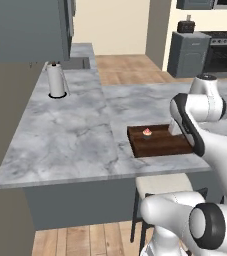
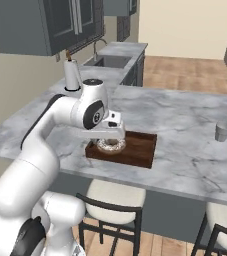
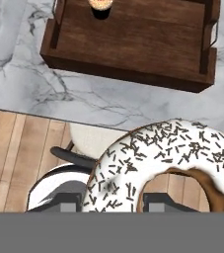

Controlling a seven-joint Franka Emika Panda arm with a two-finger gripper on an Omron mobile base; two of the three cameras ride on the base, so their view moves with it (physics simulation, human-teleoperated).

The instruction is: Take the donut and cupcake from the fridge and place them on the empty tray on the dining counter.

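Done: cupcake [image 1: 147, 132] sits on tray [image 1: 160, 146]
Gripper [image 2: 111, 142]: clamped on donut [image 2: 111, 145] — seemingly above tray's near-left part
Left: release donut

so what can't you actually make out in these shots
- Gripper: in the left base view the arm's own links hide it.
- Donut: the hand view's bottom edge cuts off its lower part.
- Cupcake: too small for detail in the left base view; cut by the top edge in the hand view.
- Tray: right end hidden behind the arm.
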